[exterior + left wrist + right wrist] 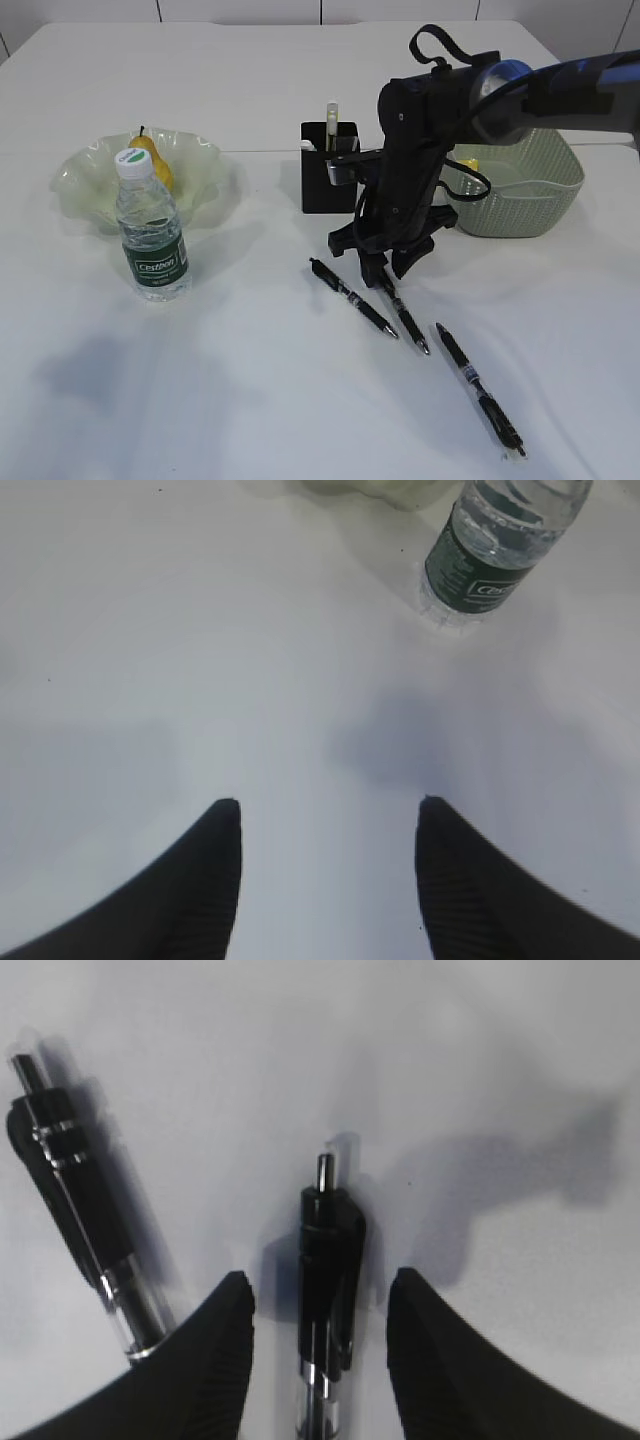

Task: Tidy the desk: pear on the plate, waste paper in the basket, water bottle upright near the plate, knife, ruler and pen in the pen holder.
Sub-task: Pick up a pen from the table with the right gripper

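Exterior view: the desk (250, 400) is seen as a broad white top, with the basket (520, 190) at the right rear, the plate (90, 185) at the left rear and the pen holder (322, 170) between them. The pear (150, 160) is seen in the plate. Something yellow is glimpsed inside the basket, mostly hidden by the arm; what it is cannot be told. A white-tipped item and a pale flat piece are seen standing in the pen holder. The water bottle (152, 235) is stood upright just in front of the plate.

Three black pens are left lying on the desk in front of the holder: a left pen (352, 297), a middle pen (402, 312) and a right pen (478, 388). The right gripper (390, 262) is lowered over the middle pen; in the right wrist view its jaws are parted on either side of that pen (328, 1260), not yet closed on it. The left gripper (328, 880) is held parted over bare desk, with nothing between its jaws.

The pen is judged light, stiff and smooth, so it is likely to roll or slip. It would best be taken across the barrel near its clip end, squarely, so that it can be tipped upright into the holder.
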